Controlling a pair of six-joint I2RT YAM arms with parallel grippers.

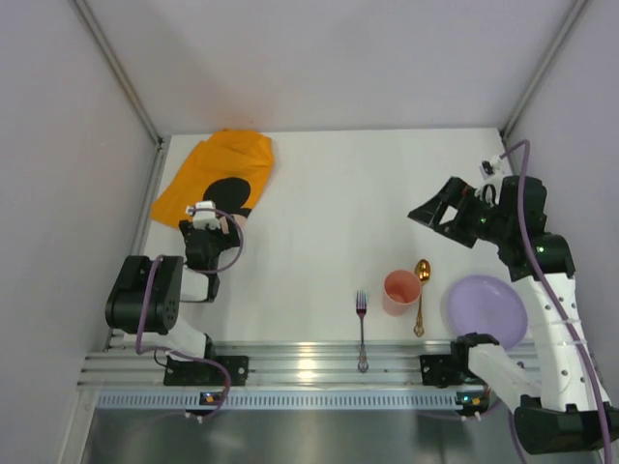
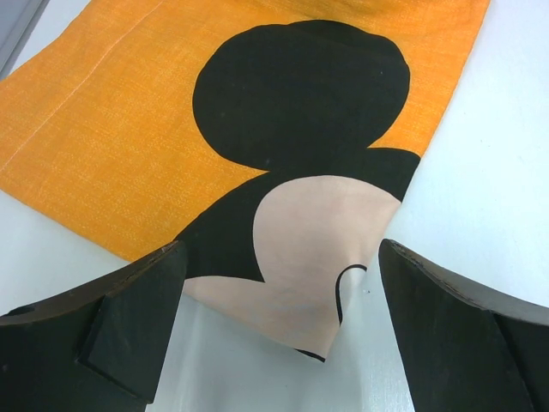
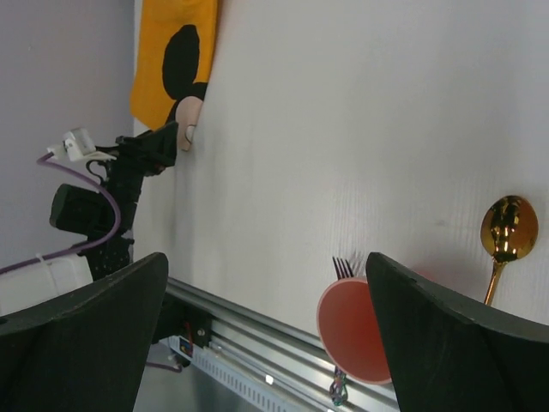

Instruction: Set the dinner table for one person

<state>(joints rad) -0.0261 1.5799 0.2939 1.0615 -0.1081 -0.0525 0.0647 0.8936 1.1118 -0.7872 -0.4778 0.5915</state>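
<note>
The white dinner table [image 1: 329,203] carries an orange Mickey Mouse placemat [image 1: 215,174] at the far left, lying folded. My left gripper [image 1: 215,218] is open just short of the placemat's near corner [image 2: 334,335], jaws either side of it, holding nothing. A fork [image 1: 362,329], a pink cup [image 1: 401,290], a gold spoon [image 1: 421,290] and a purple plate [image 1: 486,311] lie near the front right. My right gripper [image 1: 430,215] is open and empty, raised above the table, behind the cup [image 3: 356,330].
Grey walls enclose the table on the left, back and right. An aluminium rail [image 1: 309,367] runs along the near edge. The right wrist view shows the left arm [image 3: 111,202] by the placemat [image 3: 171,60].
</note>
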